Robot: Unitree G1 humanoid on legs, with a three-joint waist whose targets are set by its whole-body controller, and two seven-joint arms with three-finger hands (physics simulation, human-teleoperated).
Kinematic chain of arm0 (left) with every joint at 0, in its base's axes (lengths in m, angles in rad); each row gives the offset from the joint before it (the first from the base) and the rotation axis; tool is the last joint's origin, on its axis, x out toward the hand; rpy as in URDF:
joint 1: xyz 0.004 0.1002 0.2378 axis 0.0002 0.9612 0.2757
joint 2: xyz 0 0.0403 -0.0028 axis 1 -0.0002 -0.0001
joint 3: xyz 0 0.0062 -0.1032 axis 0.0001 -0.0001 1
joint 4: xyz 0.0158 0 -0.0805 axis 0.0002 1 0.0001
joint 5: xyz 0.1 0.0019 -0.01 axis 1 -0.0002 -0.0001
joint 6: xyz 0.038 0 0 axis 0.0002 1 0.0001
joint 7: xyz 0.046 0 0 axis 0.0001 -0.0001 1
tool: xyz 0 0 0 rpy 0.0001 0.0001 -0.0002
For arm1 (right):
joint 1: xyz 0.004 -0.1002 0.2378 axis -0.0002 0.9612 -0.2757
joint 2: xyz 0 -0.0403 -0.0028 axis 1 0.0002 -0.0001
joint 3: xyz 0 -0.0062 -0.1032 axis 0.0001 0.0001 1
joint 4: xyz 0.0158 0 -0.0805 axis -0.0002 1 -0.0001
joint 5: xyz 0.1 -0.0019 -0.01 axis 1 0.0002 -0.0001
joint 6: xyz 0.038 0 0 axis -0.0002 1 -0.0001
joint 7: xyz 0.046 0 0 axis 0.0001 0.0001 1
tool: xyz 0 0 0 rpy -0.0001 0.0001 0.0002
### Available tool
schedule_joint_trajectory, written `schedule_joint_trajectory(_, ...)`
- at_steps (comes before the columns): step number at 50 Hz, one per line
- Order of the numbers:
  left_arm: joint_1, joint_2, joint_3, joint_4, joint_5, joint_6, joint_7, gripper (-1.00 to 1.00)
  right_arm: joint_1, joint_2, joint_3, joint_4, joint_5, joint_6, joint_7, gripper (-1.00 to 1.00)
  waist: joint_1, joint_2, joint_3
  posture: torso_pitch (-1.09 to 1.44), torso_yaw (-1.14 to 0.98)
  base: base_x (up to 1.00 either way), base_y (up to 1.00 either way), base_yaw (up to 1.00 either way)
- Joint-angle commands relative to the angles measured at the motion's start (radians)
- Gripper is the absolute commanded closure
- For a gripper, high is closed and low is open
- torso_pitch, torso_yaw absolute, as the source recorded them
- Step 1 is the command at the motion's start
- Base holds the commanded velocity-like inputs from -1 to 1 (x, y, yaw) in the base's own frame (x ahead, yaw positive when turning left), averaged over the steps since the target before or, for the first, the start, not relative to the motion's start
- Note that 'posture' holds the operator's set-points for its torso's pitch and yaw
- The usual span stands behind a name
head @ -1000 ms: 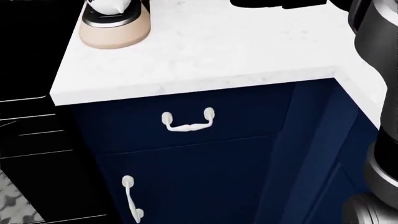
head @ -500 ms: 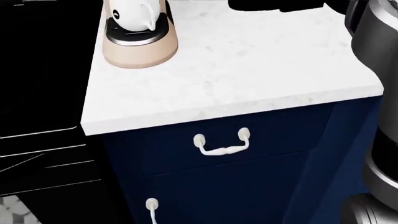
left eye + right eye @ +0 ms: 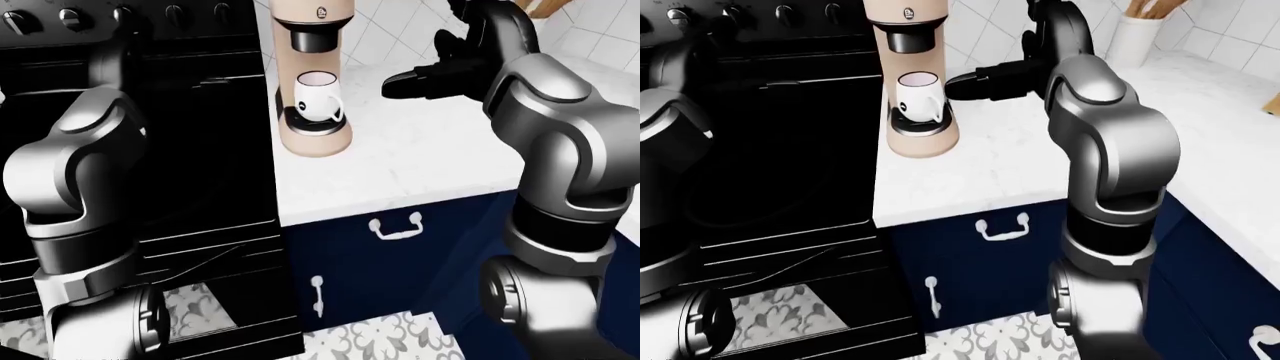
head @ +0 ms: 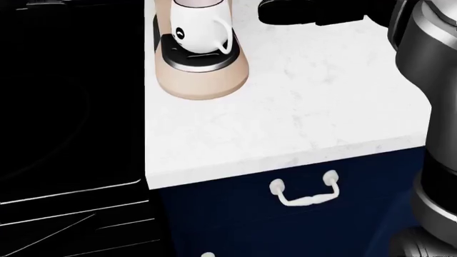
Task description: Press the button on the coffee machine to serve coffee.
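Nearest, navy cabinet drawers with white handles [image 3: 397,228] sit under the white marble tabletop [image 4: 307,107]. On it the tall beige coffee machine [image 3: 314,75] holds a white ceramic mug [image 3: 318,96] under its spout, ready for coffee. Beyond, the right robot hand [image 3: 975,84] hovers just beside the machine, seemingly for the button; I cannot tell its finger spread. The left robot hand is over the black stove.

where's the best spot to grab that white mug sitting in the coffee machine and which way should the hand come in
Probably by the handle of the white mug: in the head view its loop sticks out to the right, clear of the coffee machine. Come in from that right side, where the right hand hovers; the spout overhangs the mug's mouth.
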Motion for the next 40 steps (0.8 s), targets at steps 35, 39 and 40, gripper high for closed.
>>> schedule_joint_trajectory(35,-0.013,-0.001,0.003,-0.031,-0.002,-0.053,-0.009,-1.00,-0.013,0.013,-0.003,-0.010,-0.024,-0.071,-0.001,-1.00,-0.006,-0.036,-0.011,0.00,0.00,0.03,0.00,0.00)
schedule_joint_trajectory(39,-0.014,-0.003,0.003,-0.037,-0.004,-0.045,-0.005,-1.00,-0.015,0.012,-0.006,-0.015,-0.029,-0.072,-0.003,-1.00,-0.005,-0.037,-0.009,0.00,0.00,0.00,0.00,0.00)
schedule_joint_trajectory(40,-0.016,-0.005,0.002,-0.043,-0.006,-0.039,-0.002,-1.00,-0.013,0.011,-0.004,-0.016,-0.031,-0.069,-0.002,-1.00,-0.004,-0.037,-0.008,0.00,0.00,0.00,0.00,0.00)
